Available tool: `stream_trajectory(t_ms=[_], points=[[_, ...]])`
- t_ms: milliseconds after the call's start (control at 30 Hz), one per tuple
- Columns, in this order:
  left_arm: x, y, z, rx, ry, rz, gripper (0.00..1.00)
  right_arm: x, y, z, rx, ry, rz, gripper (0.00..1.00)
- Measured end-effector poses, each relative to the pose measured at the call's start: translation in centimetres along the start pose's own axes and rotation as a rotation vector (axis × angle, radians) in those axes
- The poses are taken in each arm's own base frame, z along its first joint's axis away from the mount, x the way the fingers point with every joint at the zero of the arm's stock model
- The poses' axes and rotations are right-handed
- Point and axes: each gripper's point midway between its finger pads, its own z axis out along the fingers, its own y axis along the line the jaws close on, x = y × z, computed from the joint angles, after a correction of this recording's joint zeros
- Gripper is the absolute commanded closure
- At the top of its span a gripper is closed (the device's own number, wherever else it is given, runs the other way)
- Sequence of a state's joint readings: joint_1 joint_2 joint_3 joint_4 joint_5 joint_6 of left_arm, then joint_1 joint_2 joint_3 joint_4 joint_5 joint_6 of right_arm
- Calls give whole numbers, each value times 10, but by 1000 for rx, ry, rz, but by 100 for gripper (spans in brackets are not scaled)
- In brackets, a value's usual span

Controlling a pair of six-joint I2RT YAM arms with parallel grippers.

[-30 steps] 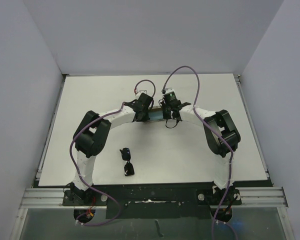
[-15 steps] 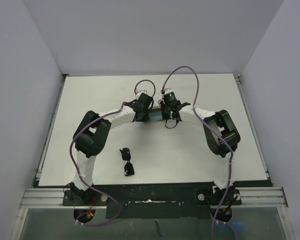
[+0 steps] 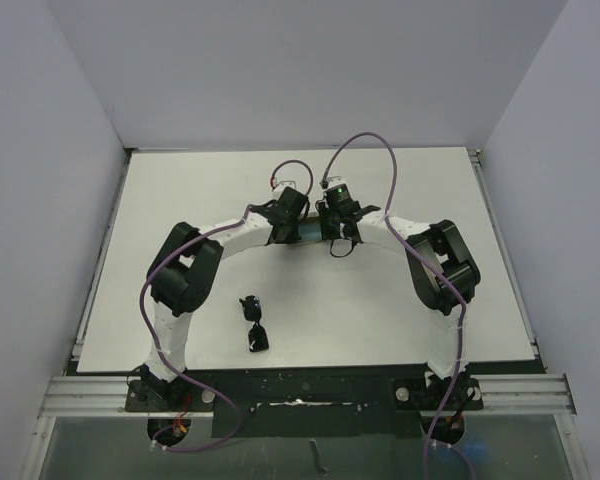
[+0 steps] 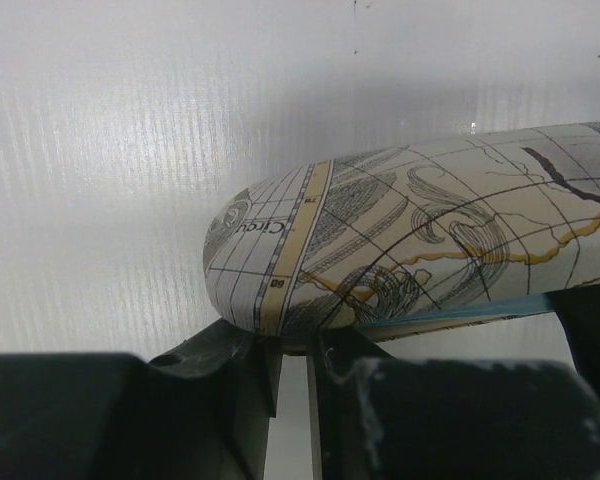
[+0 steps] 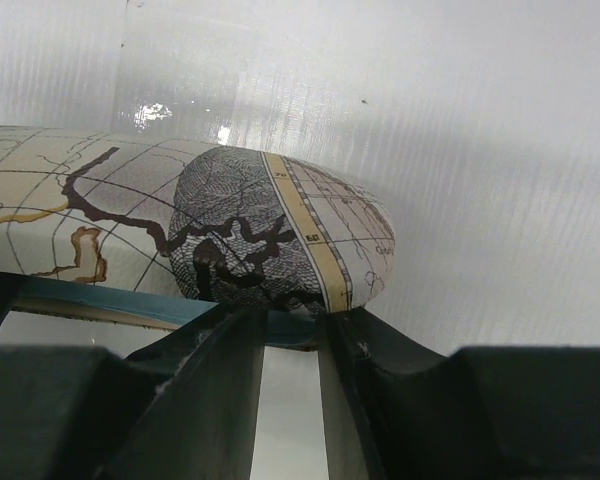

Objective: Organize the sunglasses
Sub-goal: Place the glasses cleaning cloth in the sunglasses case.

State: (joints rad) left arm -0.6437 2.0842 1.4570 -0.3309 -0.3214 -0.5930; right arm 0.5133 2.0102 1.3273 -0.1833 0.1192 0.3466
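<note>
Nearest me, the sunglasses (image 3: 252, 322) lie on the desk (image 3: 400, 190), close to the front edge and a little left of middle, well apart from both arms. Farther back, about mid-desk, the two arms meet at a map-printed case (image 3: 310, 232), one at each end. The left jaws stand a narrow slit apart at the case's left end, with bare desk showing through the gap. The right jaws are parted somewhat wider at the other end. A thin blue cloth (image 5: 100, 300) edge peeks from under the case. I cannot tell whether either tip touches the case.
</note>
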Motion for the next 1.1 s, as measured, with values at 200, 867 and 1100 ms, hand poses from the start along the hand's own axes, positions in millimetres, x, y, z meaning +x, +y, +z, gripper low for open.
stream_trajectory(t_ms=[200, 867, 1100], points=[[-1, -1, -3, -11, -12, 9, 84, 0, 0, 0, 0, -2, 0, 63], [-1, 1, -4, -25, -19, 14, 83, -2, 7, -2, -12, -13, -8, 49], [-1, 0, -5, -30, -23, 17, 83, -3, 7, -2, -12, -15, -7, 48]])
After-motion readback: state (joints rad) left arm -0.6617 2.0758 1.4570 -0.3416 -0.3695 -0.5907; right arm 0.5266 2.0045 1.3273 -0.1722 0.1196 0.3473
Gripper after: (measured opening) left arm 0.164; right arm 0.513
